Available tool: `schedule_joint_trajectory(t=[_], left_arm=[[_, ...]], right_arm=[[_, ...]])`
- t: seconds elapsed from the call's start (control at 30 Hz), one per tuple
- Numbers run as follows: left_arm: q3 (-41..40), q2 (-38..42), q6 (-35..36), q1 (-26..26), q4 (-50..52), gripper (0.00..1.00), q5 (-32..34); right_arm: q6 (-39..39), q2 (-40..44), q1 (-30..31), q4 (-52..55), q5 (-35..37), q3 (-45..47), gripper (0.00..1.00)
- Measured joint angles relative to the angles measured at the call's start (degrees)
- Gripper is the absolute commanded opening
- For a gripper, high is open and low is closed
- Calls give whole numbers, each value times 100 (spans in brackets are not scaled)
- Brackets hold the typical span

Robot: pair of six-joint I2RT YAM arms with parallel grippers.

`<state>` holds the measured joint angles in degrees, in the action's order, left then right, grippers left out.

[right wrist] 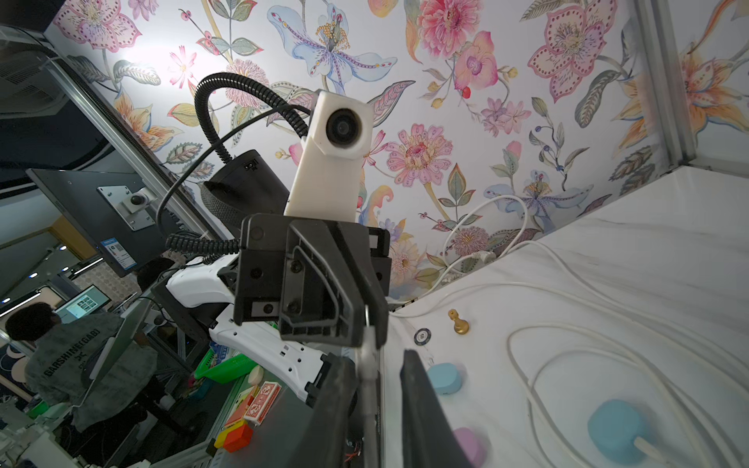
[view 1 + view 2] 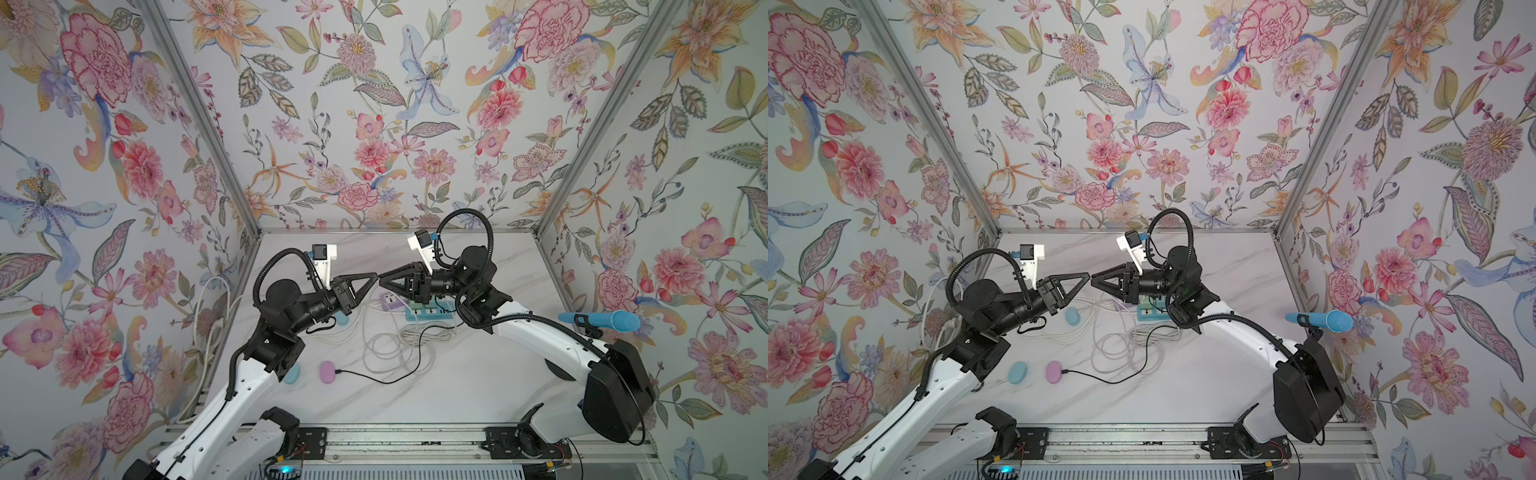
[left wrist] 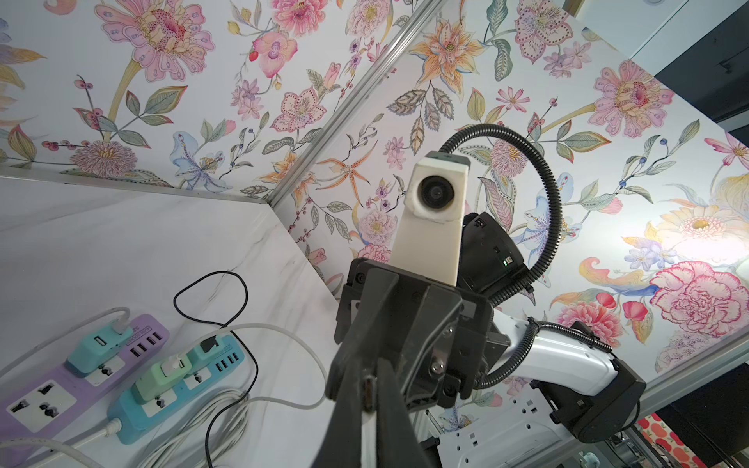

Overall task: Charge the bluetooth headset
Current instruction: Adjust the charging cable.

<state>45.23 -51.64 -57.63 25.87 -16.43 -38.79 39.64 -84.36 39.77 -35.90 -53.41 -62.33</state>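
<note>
left gripper (image 2: 376, 275): clenched on the USB plug (image 3: 369, 391). It is raised over the middle of the table (image 2: 478, 374) toward the back edge, tip to tip with the right gripper (image 2: 381, 281).
right gripper: released. In its wrist view its fingers (image 1: 421, 405) stand apart on either side of the plug's white body, and one shows a clear gap to it.
USB plug: the metal end points away from the left gripper, toward the right one. The long axis runs along the left fingers, and the white body trails behind.
hidden: in both top views the meeting tips cover the plug. The white leads (image 2: 390, 345) lie in tangled coils, so the one belonging to the plug cannot be traced.
blue headset case (image 2: 1072, 316): on the table mid-way back, on the left-edge side of the strips. A white lead enters it. The left wrist half covers it in a top view (image 2: 343, 319).
pink case (image 2: 328, 371): toward the front left corner, long axis roughly front to back. A black cable (image 2: 376, 381) is plugged into its right side.
light blue case (image 2: 1017, 372): just beside the pink case on its left-edge side, not touching it.
purple power strip (image 3: 81, 385): side by side with the blue power strip (image 3: 182, 389), below the right gripper.
</note>
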Motion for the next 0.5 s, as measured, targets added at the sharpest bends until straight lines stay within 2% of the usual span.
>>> schedule_joint_trajectory(t=[0.03, 0.13, 0.17, 0.23, 0.3, 0.4, 0.5], left_arm=[[0, 0, 2, 0, 0, 0, -2], [2, 2, 22, 0, -7, 0, 0], [2, 0, 22, -4, -7, 3, 0], [2, 2, 42, -11, 7, 27, 20], [4, 11, 111, -11, 63, 45, 39], [39, 76, 227, -11, 350, 54, 114], [136, 197, 380, -26, 772, 59, 291]], right_arm=[[37, -9, 0, -35, -11, -2, 0], [122, -42, 17, -157, -28, -4, 0], [144, -44, 17, -173, -24, -4, 0], [184, -52, 17, -199, -24, -4, 0], [216, -55, 17, -225, -20, -4, 0], [227, -52, 15, -236, -20, -4, 0], [221, -50, 15, -208, -17, 15, 0]])
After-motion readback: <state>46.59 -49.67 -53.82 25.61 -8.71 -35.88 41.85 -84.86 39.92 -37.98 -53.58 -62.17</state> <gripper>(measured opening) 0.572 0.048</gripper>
